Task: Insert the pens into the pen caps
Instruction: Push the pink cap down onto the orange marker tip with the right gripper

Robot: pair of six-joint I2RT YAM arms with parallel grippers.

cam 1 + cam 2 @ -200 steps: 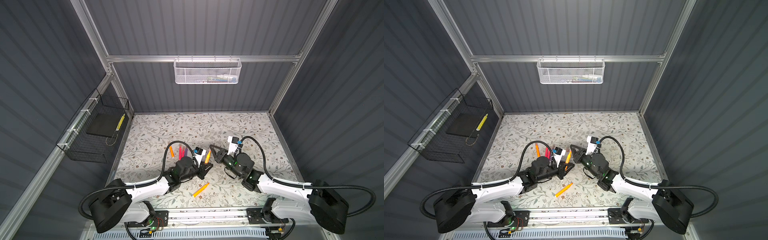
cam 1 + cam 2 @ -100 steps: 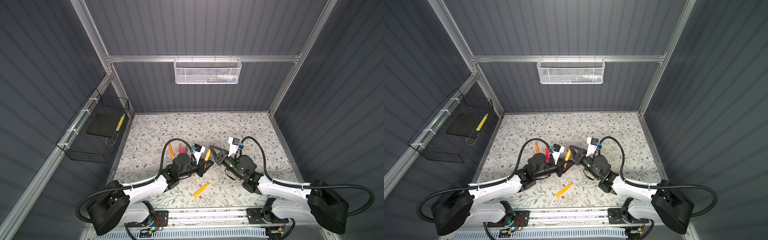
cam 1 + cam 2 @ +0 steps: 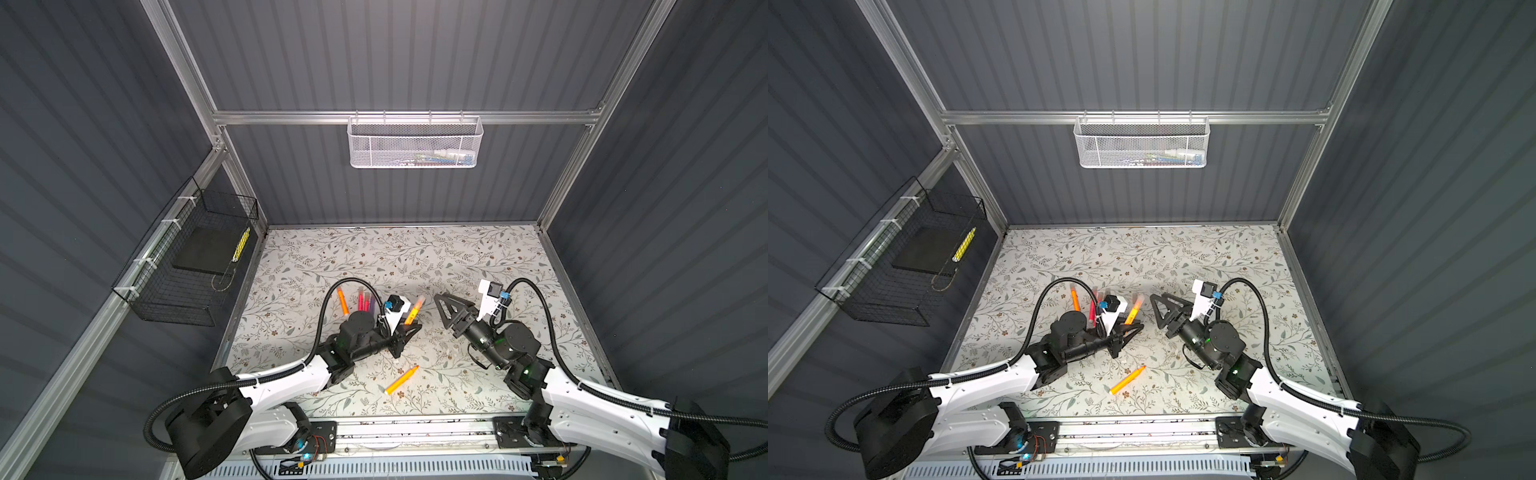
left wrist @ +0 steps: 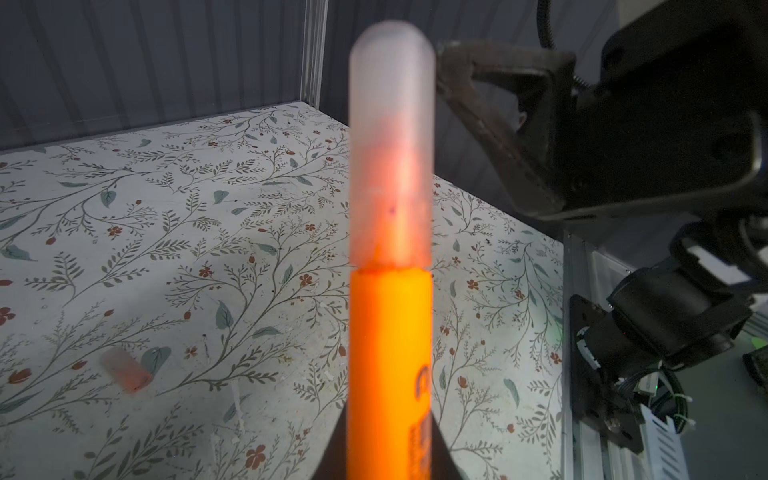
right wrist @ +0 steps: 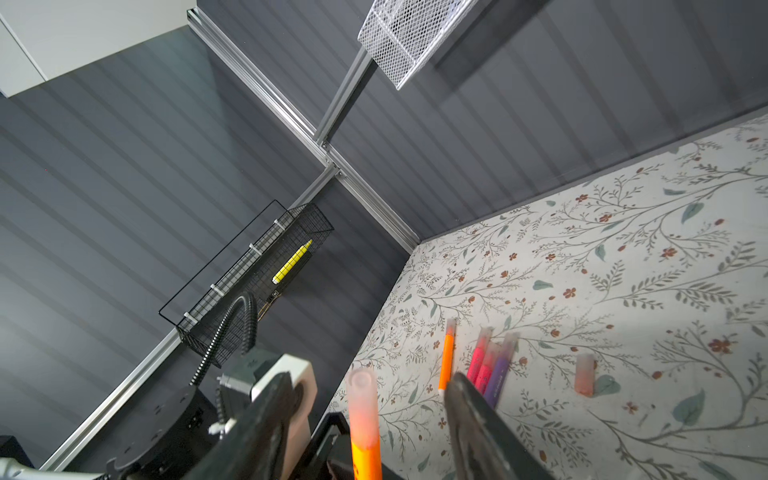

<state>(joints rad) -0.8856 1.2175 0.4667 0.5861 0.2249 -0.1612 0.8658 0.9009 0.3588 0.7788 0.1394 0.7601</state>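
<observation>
My left gripper (image 3: pixel 409 328) is shut on an orange pen (image 4: pixel 388 353) that stands up with a translucent pen cap (image 4: pixel 390 145) seated on its tip. My right gripper (image 3: pixel 442 305) is open. Its fingers stand apart to the right of that cap (image 5: pixel 362 399) without touching it. A bare orange pen (image 3: pixel 401 380) lies near the table's front. Behind the left gripper a capped orange pen (image 5: pixel 446 361), two pink pens (image 5: pixel 478 361) and a purple pen (image 5: pixel 500 365) lie together. One loose pen cap (image 5: pixel 584 374) lies on the floral mat.
A white mesh basket (image 3: pixel 413 141) hangs on the back wall. A black wire basket (image 3: pixel 187 266) holding a yellow pen hangs on the left wall. Both arms meet over the middle of the mat (image 3: pixel 415 257), with the front rail (image 3: pixel 415 428) just below them.
The right gripper has opened and let go of the cap, which stays on the held orange pen. The left gripper has stayed in nearly the same place with the pen.
</observation>
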